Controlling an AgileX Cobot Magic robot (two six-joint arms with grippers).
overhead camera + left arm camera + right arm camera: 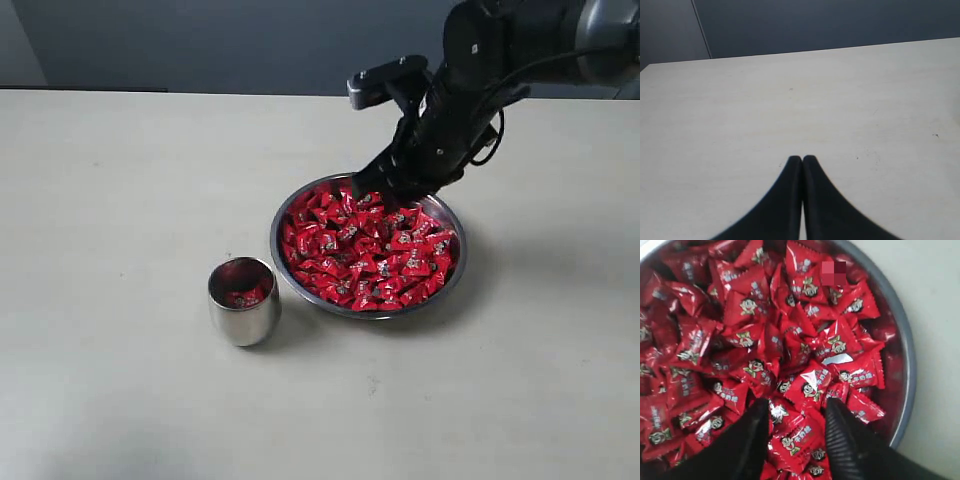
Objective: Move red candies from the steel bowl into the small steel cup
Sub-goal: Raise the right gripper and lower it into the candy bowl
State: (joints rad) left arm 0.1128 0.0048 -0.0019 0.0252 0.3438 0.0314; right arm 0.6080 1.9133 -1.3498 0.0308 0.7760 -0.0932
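Note:
The steel bowl (352, 312) sits right of centre on the table, heaped with red candies (372, 252). My right gripper (377, 194) reaches down from the upper right over the far side of the pile. In the right wrist view the right gripper (797, 406) stands open, its black fingers (840, 430) above the red candies (790, 340) with nothing between them yet, close to the steel bowl's rim (908, 371). The small steel cup (243, 312) stands upright just left of the bowl, red candies (244, 296) inside it. My left gripper (802, 160) is shut and empty over bare table.
A pale table (120, 220) runs under everything, with a dark wall (200, 40) behind its far edge. The cup and the bowl stand nearly touching. The left arm does not show in the exterior view.

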